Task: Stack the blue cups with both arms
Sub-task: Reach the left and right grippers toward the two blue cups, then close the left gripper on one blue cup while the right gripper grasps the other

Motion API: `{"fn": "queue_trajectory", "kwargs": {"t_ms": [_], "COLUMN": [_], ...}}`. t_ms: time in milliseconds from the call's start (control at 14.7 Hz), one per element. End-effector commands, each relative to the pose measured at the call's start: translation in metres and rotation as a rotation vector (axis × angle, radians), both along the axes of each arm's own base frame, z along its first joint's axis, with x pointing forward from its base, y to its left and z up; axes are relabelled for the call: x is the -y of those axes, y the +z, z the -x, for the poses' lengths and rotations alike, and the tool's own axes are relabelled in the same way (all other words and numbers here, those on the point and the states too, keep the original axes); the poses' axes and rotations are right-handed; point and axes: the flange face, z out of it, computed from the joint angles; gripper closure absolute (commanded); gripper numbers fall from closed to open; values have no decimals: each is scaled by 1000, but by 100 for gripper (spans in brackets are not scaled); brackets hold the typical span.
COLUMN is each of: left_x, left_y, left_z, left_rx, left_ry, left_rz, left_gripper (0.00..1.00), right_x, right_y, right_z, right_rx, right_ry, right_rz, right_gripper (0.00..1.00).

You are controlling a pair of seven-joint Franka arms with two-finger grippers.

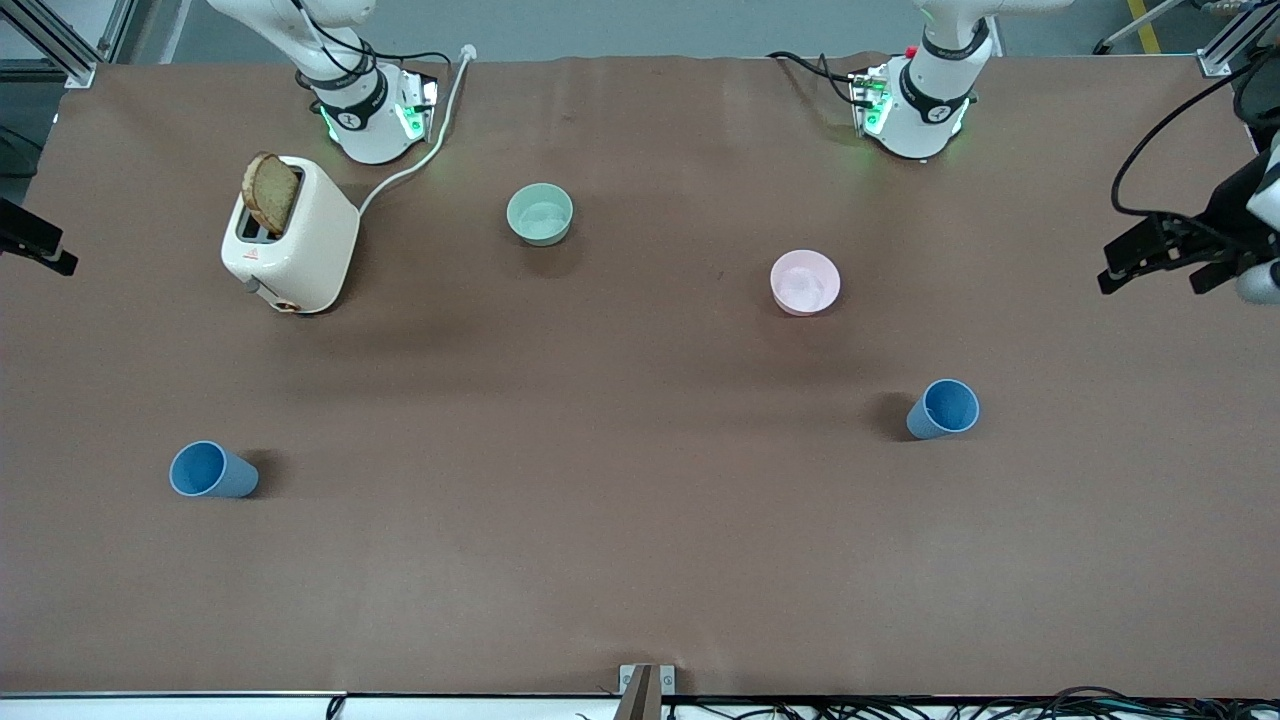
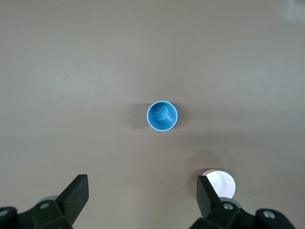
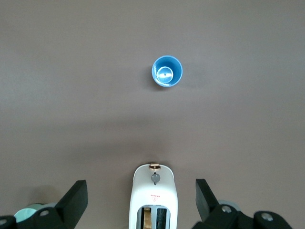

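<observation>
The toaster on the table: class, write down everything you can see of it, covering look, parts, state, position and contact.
The toaster is a cream-white, glossy two-slot box with rounded corners, standing upright on the brown table toward the right arm's end, near that arm's base. A browned slice of bread sticks up out of one slot. One end face carries a small red mark, a lever and a brownish knob. A white cord runs from it toward the right arm's base. Neither gripper touches it.

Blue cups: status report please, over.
Left gripper open, high over one blue cup. Right gripper open, over toaster. Second blue cup apart, upright. Nothing stacked, path free.
</observation>
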Motion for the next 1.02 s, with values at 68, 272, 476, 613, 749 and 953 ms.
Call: {"fn": "queue_trajectory", "kwargs": {"t_ms": [68, 272, 476, 613, 749, 953], "left_x": [-3, -3, -8, -8, -6, -1], "left_y": [-41, -71, -131, -175, -222, -278], "left_z": [-26, -38, -63, -65, -54, -41], "left_rx": [-63, -106, -125, -149, -174, -134], "left_ry": [-12, -10, -3, -4, -5, -12], "left_rz": [-18, -19, -21, -26, -26, -24], "left_gripper": [0, 0, 0, 0, 0, 0], "right_x": [7, 13, 35, 42, 54, 60], "right_y": [-18, -48, -96, -131, -165, -211], "right_z": [-17, -41, -71, -87, -97, -109], "right_rx": [11, 21, 34, 24, 6, -31], "right_ry": [2, -5, -33, -35, -37, -43], "right_rz": [-15, -7, 1, 2, 0, -3], "right_gripper": [0, 0, 0, 0, 0, 0]}}
